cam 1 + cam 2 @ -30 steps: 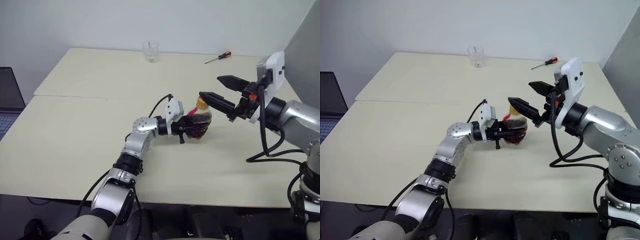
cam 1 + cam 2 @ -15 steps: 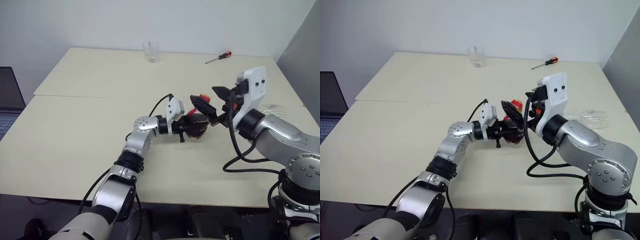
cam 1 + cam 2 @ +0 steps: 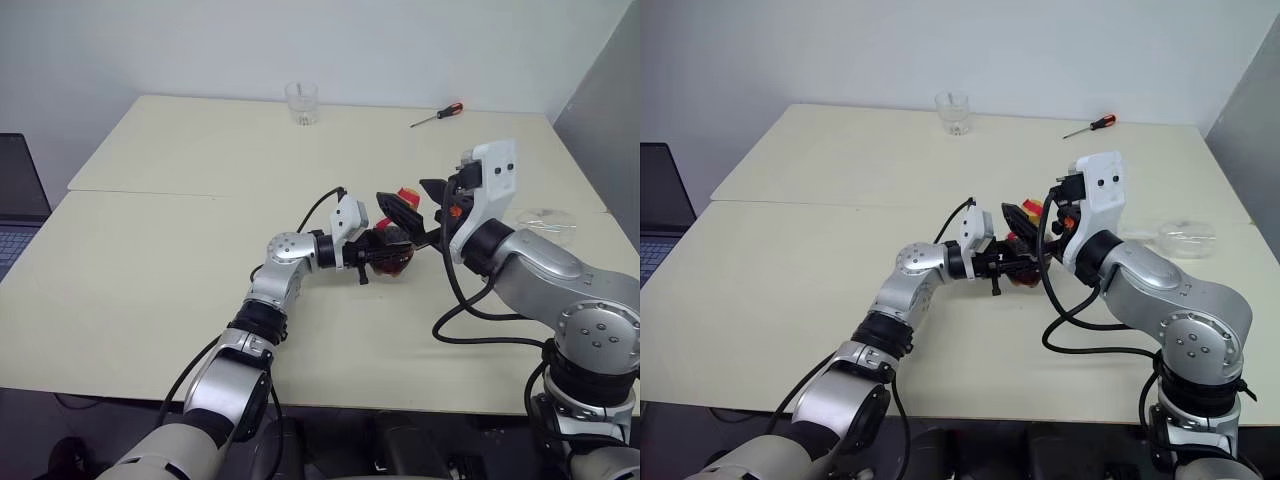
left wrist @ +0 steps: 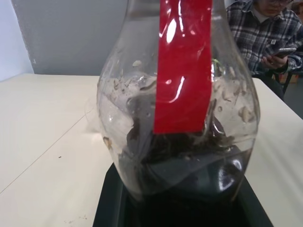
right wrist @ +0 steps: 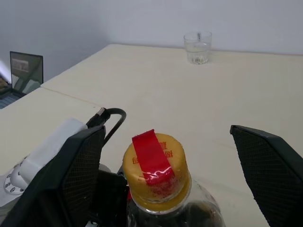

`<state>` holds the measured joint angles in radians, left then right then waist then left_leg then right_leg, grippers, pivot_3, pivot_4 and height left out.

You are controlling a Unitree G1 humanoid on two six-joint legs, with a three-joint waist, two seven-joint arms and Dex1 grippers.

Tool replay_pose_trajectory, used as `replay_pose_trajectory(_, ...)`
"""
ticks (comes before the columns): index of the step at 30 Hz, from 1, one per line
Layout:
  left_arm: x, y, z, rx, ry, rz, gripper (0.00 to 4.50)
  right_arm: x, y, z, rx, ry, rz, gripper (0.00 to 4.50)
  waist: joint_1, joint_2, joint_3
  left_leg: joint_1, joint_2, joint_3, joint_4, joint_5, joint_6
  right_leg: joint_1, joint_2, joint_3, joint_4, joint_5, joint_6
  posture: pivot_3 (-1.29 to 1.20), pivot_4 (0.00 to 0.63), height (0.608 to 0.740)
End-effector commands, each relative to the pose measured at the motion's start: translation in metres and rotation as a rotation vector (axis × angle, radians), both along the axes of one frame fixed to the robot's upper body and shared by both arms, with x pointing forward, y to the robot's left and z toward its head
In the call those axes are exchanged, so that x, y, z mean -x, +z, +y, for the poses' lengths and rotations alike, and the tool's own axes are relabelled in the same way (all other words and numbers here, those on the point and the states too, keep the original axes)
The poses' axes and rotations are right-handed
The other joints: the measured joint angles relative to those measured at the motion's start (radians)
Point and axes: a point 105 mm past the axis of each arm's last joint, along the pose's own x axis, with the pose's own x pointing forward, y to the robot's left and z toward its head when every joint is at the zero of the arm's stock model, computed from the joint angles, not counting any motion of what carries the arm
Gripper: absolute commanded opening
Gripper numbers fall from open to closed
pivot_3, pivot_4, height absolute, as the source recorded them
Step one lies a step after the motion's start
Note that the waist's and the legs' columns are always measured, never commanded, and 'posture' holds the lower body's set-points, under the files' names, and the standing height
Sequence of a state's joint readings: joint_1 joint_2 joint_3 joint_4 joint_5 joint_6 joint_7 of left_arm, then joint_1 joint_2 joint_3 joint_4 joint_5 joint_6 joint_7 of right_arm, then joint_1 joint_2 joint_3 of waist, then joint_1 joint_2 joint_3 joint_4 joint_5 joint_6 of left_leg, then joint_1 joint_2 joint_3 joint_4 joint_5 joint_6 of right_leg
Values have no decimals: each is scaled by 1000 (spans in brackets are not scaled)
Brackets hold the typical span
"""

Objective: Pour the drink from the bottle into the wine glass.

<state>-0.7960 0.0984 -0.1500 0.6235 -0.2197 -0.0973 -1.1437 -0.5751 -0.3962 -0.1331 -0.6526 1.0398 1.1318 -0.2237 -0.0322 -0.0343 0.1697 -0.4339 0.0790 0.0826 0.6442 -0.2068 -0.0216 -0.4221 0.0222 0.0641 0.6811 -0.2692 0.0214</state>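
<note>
The two black fingers (image 5: pixel 78 175) of the right gripper (image 5: pixel 177 175) stand spread wide, one on each side of the yellow-and-red cap (image 5: pixel 155 165), with a clear gap between each finger and the cap. The cap lies squarely between them, so the move that appears to come next, closing on the cap to unscrew it, needs little more than an inward squeeze. The bottle (image 3: pixel 392 250) is held in the air above the table (image 3: pixel 180 270), near its middle, with its long axis tilted and the right gripper approaching the neck from the side. Lower down, the left gripper (image 3: pixel 378 258) is clamped on the bottle's round body, steadying it; the dark drink (image 4: pixel 189 165) fills the lower part behind the red label strip (image 4: pixel 182 66). The wine glass (image 3: pixel 545 221) appears to lie on its side near the table's right edge, closer to the right arm. A short tumbler (image 3: pixel 301 102) and a screwdriver (image 3: pixel 436 115) lie at the far edge, well apart from the bottle.
</note>
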Motion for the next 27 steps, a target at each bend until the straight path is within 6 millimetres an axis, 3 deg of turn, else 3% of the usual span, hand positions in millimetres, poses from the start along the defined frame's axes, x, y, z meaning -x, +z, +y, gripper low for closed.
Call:
replay_pose_trajectory(1, 0, 17, -2, 30, -5, -67, 764, 4, 15, 1, -37, 6, -58, 4500, 0, 0, 0, 0, 0, 0, 0, 0, 0, 0, 0, 0, 0, 0, 0, 0, 150, 740)
replay_pose_trajectory(27, 0, 17, -3, 33, -4, -62, 764, 5, 18, 5, 0, 21, -77, 4500, 0, 0, 0, 0, 0, 0, 0, 0, 0, 0, 0, 0, 0, 0, 0, 0, 150, 740)
